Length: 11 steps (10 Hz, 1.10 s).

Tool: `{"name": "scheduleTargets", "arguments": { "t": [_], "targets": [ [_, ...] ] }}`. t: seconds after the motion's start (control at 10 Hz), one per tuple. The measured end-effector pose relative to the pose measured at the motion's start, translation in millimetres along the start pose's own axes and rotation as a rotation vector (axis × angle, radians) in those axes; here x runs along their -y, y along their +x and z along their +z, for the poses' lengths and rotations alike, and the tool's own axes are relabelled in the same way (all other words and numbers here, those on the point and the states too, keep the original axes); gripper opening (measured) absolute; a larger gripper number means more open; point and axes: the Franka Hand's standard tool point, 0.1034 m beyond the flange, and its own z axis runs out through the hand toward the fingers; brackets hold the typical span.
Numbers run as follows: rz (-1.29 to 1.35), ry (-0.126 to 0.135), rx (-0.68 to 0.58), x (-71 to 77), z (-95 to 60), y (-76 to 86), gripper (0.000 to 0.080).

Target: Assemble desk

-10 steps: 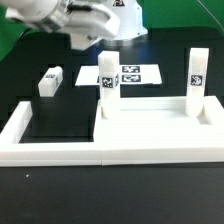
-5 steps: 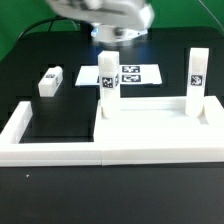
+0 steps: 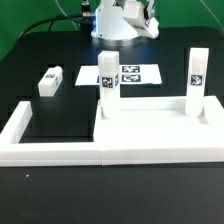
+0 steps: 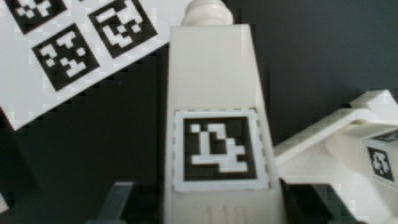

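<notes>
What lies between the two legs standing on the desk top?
Exterior view: only the desk top's raised rim runs from one leg to the other leg.

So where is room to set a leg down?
Free: the black table between the wall and the desk top, near the lying leg. Crowded: the desk top's back edge, where two legs stand. The claw holds another leg.

light: bright; even | shadows: faint; soft | focus: leg (image 4: 217, 100) slightly blurred close up; exterior view coarse
</notes>
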Motion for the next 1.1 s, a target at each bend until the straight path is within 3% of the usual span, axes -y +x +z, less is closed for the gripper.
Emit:
{"name": "scheduleTargets", "arguments": {
  "t": [0.1,0.2,0.3,0.4,0.5,0.6,0.8,0.9,1.0,1.1],
  "targets": [
    [0.0,-0.021,-0.123,8.2,-10.7,20.2,0.0288],
    [-0.009,-0.021,-0.227,20.9,-24.9,35.2,0.0288],
    [-0.008,-0.007,-0.321,31.0,-36.5,47.9,0.0288],
    [-0.026,-0.017,-0.398,39.1,-48.8,58.6,0.0288],
    [-0.03,-0.001,-0.475,48.9,-59.0,64.0,0.0288],
    [-0.029,0.028,-0.534,53.4,-51.6,60.2,0.0288],
    [-0.019,0.059,-0.606,61.3,-45.1,54.9,0.0288],
    [-0.01,0.103,-0.667,74.1,-41.5,50.2,0.0288],
    [0.022,0.129,-0.705,90.5,-30.2,45.2,0.0288],
    [0.035,0.142,-0.751,115.7,-32.4,49.4,0.0288]
  ]
}}
